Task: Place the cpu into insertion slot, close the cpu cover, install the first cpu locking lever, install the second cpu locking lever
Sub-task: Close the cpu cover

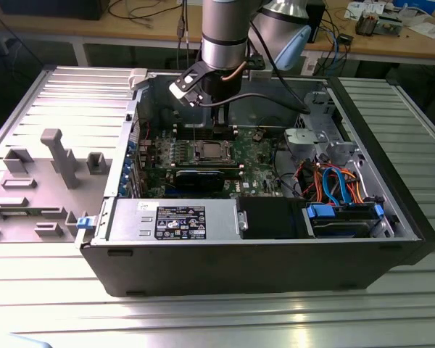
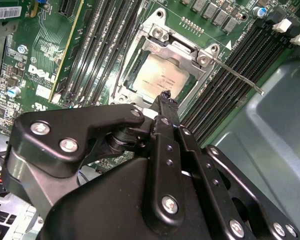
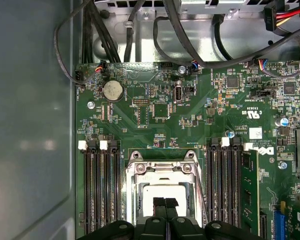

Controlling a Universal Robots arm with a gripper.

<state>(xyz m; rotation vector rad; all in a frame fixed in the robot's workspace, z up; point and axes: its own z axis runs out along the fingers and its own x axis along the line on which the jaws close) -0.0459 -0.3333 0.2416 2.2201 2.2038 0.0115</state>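
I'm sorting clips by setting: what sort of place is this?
Likely an electronics workshop or lab: an open black computer case lies on a ribbed metal table, with cable-strewn wooden workbenches behind.

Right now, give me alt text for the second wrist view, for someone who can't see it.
A black gripper, shut, points at a small square silver-topped cpu framed by a thin silvery cpu cover on a green circuit board. A thin metal lever sticks out beside the cover.
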